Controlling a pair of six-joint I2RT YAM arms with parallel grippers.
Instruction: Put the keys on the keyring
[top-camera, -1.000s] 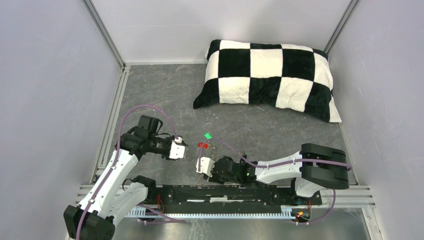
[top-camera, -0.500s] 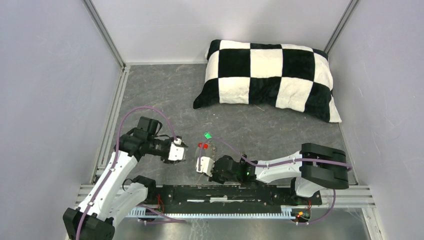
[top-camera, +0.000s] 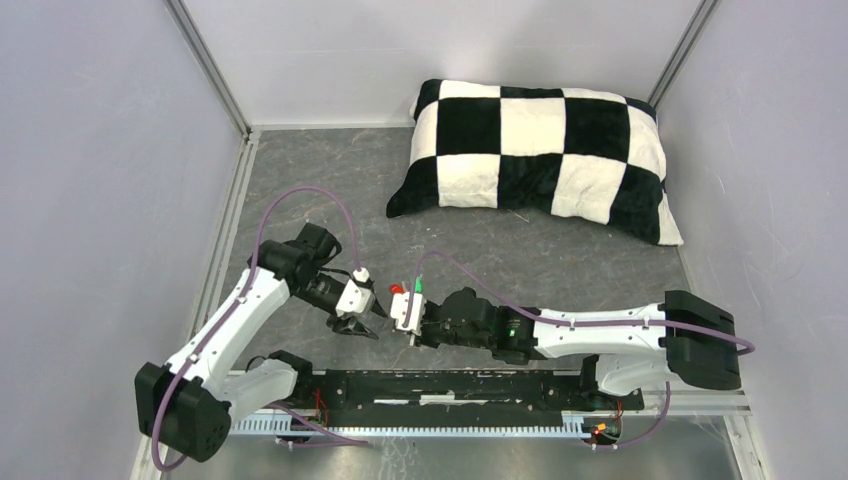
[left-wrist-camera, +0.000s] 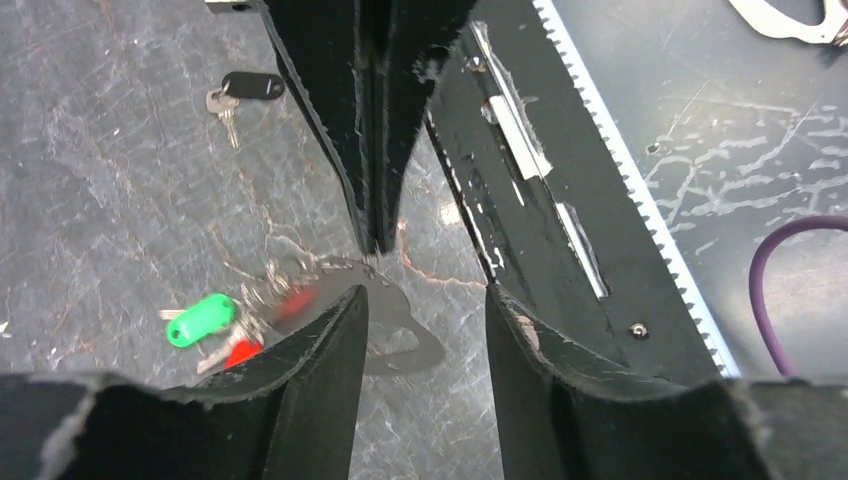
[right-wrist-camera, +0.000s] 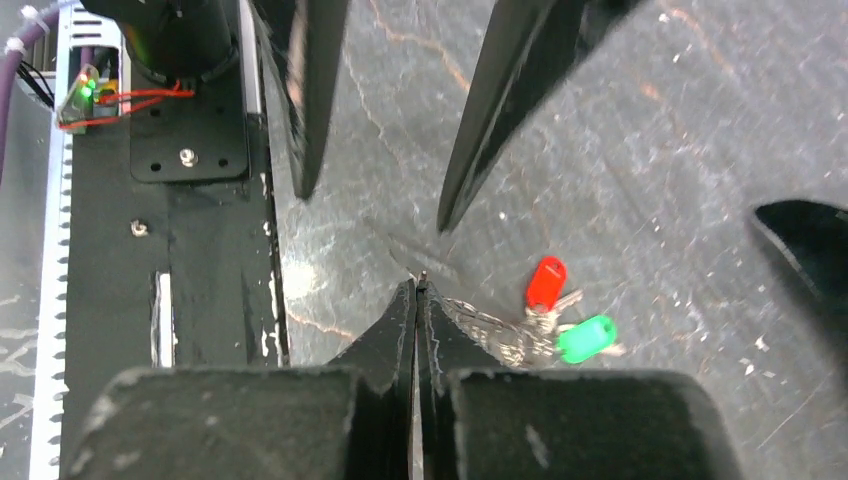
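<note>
Top external: checked pillow (top-camera: 535, 155) well behind the keys (top-camera: 408, 289).

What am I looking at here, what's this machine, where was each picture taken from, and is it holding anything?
This is a robot: a left arm and a right arm bolted at the near edge of a grey table. The wide picture looks down from above and behind them. The other two come from a camera on each wrist, each showing its own dark fingers at the bottom. The right end effector is shut on the edge of the keyring, a flat grey fob. The green key and the red key hang beside it, seemingly already attached. The left end effector faces it, open and holding nothing. The black key lies loose on the table, and a checked pillow sits at the far side.
</note>
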